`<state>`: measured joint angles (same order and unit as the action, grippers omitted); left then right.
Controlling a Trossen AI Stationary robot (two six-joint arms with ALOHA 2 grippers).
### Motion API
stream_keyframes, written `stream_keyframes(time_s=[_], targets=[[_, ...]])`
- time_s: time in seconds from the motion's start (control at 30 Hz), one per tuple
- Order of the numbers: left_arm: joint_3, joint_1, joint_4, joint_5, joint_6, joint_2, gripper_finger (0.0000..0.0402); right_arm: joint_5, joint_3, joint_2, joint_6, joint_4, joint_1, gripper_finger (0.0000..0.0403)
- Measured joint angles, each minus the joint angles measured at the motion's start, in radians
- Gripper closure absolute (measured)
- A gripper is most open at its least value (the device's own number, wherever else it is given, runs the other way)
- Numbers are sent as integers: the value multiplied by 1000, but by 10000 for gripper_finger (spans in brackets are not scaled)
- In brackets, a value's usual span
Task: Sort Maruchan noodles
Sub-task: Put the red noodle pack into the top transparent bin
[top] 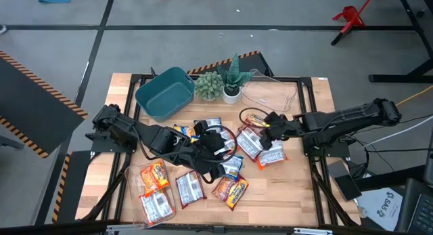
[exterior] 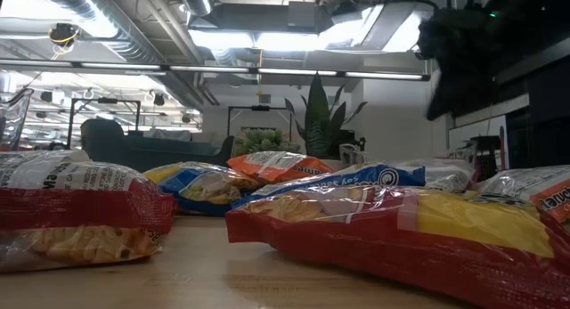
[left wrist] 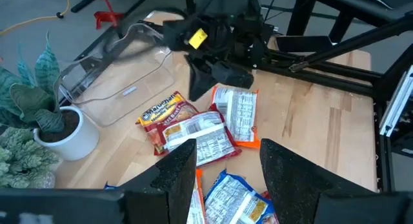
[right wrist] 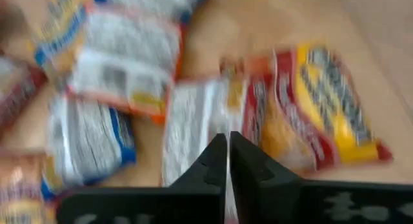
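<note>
My right gripper (right wrist: pixel 228 161) closed empty above the red ramen packet (right wrist: pixel 316 108), so reopen, drop lower, straddle one packet edge only; left gripper (left wrist: pixel 226 169) open.

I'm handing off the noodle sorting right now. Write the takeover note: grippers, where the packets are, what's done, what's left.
Right gripper: shut, empty, above the packets near the clear tub.
Left gripper: open, holding nothing, over the middle of the pile.
Maruchan noodles: two orange packets in the front-left clear tub, the rest loose on the table, scattered from front-left to centre-right; a red packet lies beside the clear tub.
Teal bin: at the back-left, no packets seen in it.
Done: two orange packets in the front-left clear tub.
Left: pick up each loose packet and sort it.
</note>
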<state>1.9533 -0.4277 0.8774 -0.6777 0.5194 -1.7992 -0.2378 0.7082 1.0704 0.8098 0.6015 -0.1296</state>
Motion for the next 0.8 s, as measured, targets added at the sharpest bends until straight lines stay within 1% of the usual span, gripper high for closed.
stream_keyframes(time_s=[0.07, 0.1, 0.2, 0.23, 0.27, 0.4, 0.47, 0.53, 0.6, 0.7, 0.8], targets=[[-36, 1, -76, 16, -3, 3, 235, 15, 0, 0, 4, 76, -2, 379], [-73, 8, -144, 59, -15, 5, 235, 21, 0, 0, 14, 120, -2, 369], [-238, 55, -438, 285, -64, -1, 235, 30, -1, 0, 47, 212, -2, 324], [-302, 74, -524, 344, -65, -2, 235, 30, -1, -5, 54, 232, -2, 307], [-362, 93, -600, 374, -57, -2, 235, 31, -1, -15, 61, 251, -2, 289], [-588, 189, -819, 382, 0, -2, 236, 32, -1, -69, 100, 284, -2, 225], [-684, 238, -982, 396, 29, -3, 241, 29, -1, -106, 111, 291, -2, 204], [-753, 285, -1140, 428, 61, -22, 249, 25, -1, -146, 127, 301, -2, 192], [-802, 315, -1160, 435, 73, -38, 261, 12, -1, -182, 134, 300, -2, 187], [-805, 348, -1167, 422, 73, -74, 279, -23, -1, -219, 139, 294, -2, 185], [-801, 358, -1173, 422, 72, -120, 293, -56, -1, -230, 140, 286, -2, 185]])
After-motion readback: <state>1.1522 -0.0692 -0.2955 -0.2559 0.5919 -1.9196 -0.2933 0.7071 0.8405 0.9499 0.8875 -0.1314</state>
